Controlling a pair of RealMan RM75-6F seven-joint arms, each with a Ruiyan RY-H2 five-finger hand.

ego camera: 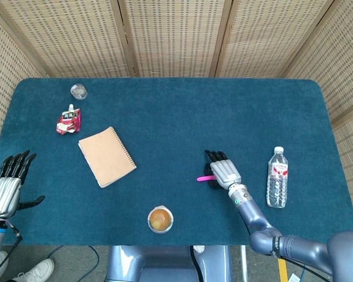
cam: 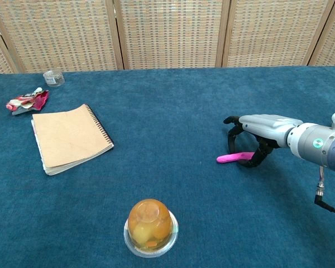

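Cloth of deep blue covers the table, and near its front right part the right hand is lowered palm down over a slim pink stick that lies flat on the cloth. In the chest view the hand's dark fingers arch down on the far side of the stick while the thumb curls in at its right end, so the hand cages that end and the rest of the stick pokes out to the left. Whether the fingertips actually pinch the stick or merely rest beside it cannot be told from either view; the stick looks to be lying on the table and not lifted. To the right of this hand, well apart, a clear water bottle lies on its side. The left hand hangs above the table's left front part, fingers spread and holding nothing, and it touches nothing. A spiral notebook with a tan cover lies on the left half of the table, with a crumpled red and white pouch and a small glass farther back. An upturned jelly cup sits near the front edge, between the two hands.
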